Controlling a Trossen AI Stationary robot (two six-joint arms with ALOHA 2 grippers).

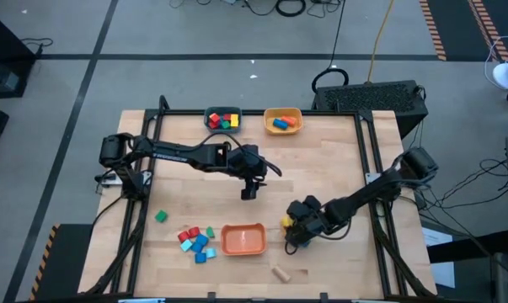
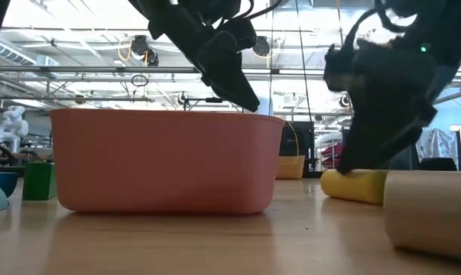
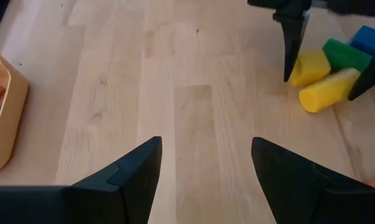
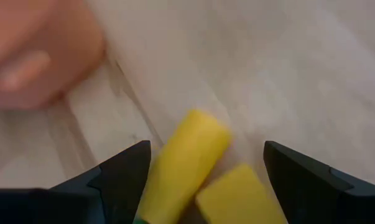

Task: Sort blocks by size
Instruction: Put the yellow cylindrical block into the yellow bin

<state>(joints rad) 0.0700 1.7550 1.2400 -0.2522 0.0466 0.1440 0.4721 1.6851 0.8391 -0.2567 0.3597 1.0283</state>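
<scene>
Currently the right gripper (image 1: 294,229) is lowered to the table (image 1: 338,160) just right of the orange bowl (image 1: 243,240) at the near edge. Its fingers are spread wide, and they straddle two yellow blocks (image 4: 193,163) without pinching either one. The left wrist view shows the same pair of yellow blocks between those two fingers, with a green block (image 3: 346,54) and a blue block (image 3: 369,38) touching them on the far side. In the low view one yellow block (image 2: 354,185) lies on the wood beneath the right gripper.

The left gripper (image 1: 249,190) hangs over bare wood near the table's centre. Its fingers (image 3: 131,174) are spread apart and hold nothing.

Remaining blocks are placed as follows:
- A cluster of red, blue and light blue blocks (image 1: 196,241) lies just left of the orange bowl.
- A single green block (image 1: 161,216) sits farther left, apart from that cluster.
- A plain wood block (image 1: 280,273) lies near the front edge, right of the orange bowl.
- The teal bowl (image 1: 222,120) at the far edge holds red, yellow and green blocks.
- The yellow bowl (image 1: 282,120) beside it, on the right, holds blue and orange blocks.

The orange bowl shows no blocks inside in the high view.
</scene>
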